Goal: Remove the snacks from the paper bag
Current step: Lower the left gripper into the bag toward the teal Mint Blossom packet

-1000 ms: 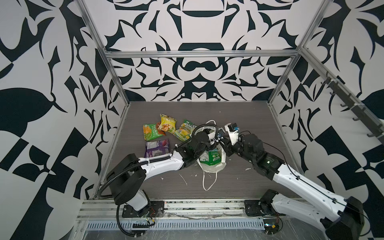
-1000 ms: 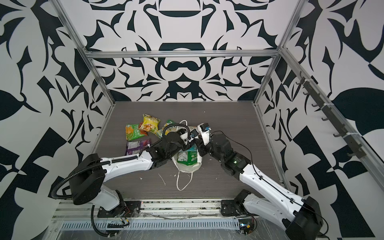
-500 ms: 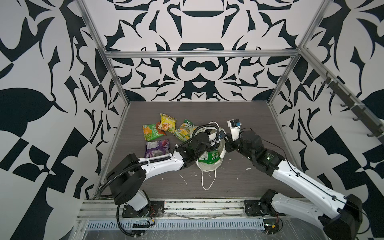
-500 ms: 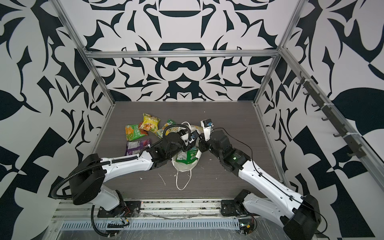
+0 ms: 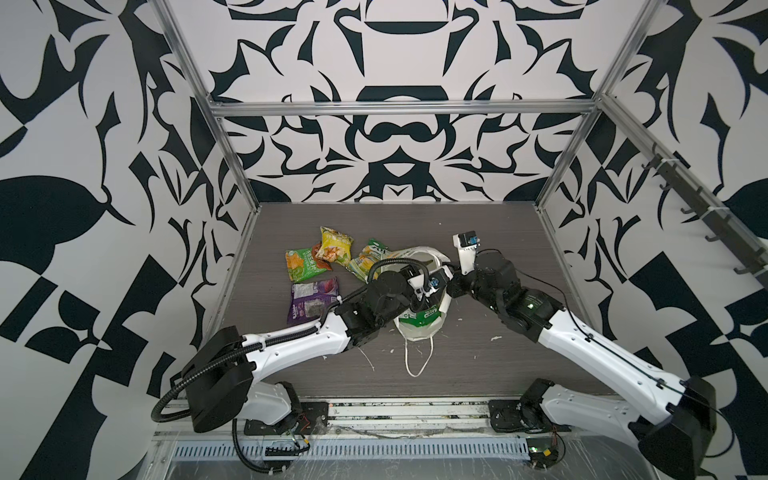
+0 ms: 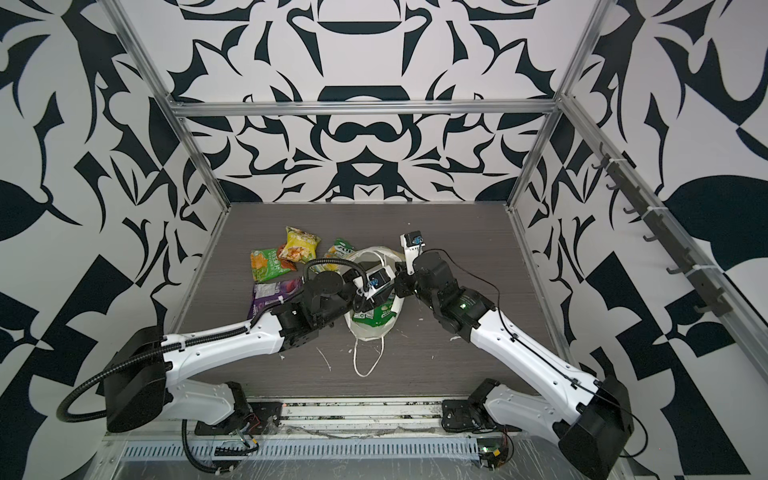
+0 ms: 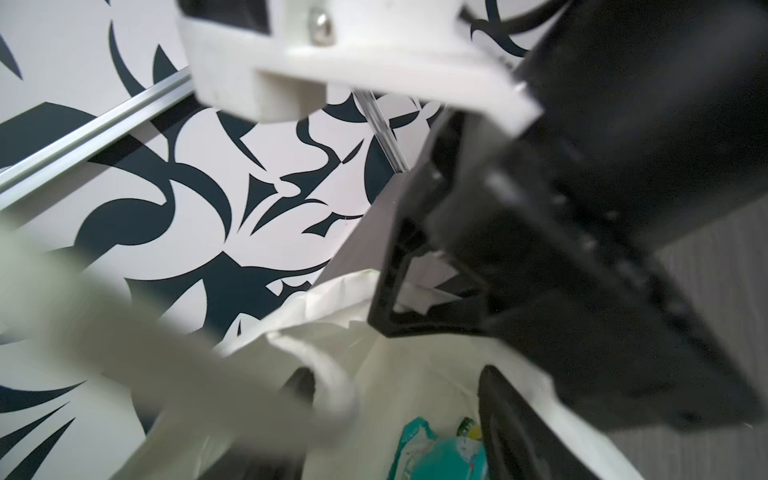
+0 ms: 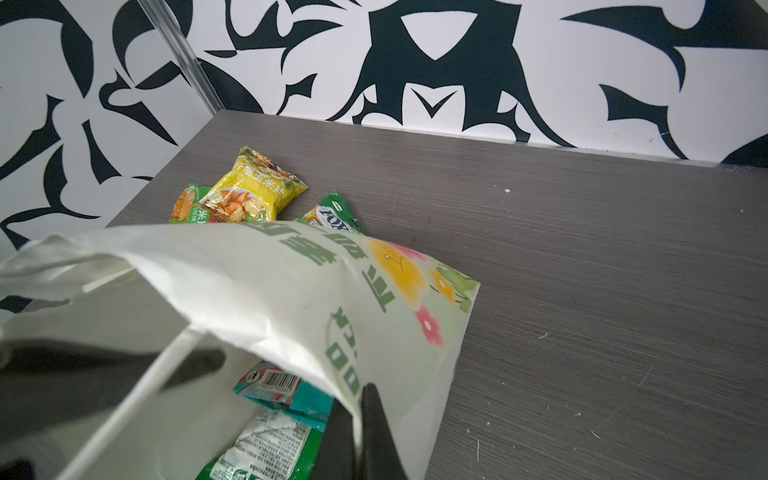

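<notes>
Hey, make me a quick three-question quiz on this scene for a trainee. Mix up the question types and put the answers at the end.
1. True or false: a teal plastic snack packet lies inside the white printed paper carrier bag.
2. The right gripper is shut on: A the bag's rim; B a packet; C nothing.
3. How many crinkly snack packets show on the grey wood-grain table outside the bag?

Key: 1 true. 2 A. 3 four: a green packet, a yellow packet, a green-and-yellow packet and a purple packet.
</notes>
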Robot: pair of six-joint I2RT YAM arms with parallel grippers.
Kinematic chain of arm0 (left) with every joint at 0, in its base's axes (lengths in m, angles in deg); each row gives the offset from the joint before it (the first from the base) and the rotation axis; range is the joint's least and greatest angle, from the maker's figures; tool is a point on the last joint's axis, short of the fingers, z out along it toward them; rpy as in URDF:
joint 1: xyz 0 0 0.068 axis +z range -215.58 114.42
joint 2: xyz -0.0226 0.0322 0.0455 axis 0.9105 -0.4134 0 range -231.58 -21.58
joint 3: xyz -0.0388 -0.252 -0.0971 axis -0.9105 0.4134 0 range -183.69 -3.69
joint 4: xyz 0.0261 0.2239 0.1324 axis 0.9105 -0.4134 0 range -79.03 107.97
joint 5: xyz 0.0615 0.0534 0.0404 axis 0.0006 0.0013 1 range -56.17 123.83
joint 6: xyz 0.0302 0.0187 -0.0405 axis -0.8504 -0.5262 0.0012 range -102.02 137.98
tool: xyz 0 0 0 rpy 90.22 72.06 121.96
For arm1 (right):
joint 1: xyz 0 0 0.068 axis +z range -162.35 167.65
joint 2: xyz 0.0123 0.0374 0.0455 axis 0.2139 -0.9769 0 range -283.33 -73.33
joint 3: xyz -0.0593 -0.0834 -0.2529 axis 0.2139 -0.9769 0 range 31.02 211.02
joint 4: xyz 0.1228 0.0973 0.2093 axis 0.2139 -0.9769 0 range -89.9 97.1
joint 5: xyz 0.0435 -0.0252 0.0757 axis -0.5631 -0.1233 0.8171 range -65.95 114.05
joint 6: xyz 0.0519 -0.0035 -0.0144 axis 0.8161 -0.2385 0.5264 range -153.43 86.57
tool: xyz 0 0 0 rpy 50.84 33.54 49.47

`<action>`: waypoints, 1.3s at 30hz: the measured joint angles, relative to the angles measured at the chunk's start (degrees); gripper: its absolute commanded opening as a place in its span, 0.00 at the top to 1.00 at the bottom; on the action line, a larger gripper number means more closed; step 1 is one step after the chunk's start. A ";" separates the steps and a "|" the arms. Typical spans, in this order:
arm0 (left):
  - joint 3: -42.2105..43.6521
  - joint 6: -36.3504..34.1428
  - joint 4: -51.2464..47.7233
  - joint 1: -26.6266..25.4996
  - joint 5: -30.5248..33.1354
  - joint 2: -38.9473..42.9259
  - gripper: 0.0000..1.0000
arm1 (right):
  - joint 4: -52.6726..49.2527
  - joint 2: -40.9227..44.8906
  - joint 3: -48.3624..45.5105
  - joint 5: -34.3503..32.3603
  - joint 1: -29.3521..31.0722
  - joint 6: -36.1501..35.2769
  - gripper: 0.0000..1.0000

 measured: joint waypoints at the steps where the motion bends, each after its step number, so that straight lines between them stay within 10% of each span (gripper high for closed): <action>1: -0.79 0.17 -2.08 -0.52 0.33 -0.09 0.50 | -0.42 -0.28 0.46 -0.52 -0.02 0.28 1.00; 25: -9.57 2.05 -25.38 -2.67 9.38 -9.88 0.63 | -1.75 -0.46 -0.46 -9.90 -3.41 -2.45 1.00; 39: -8.15 0.09 -28.37 -1.70 15.32 -14.14 0.63 | -1.07 1.97 -0.44 -2.40 -0.81 -1.57 1.00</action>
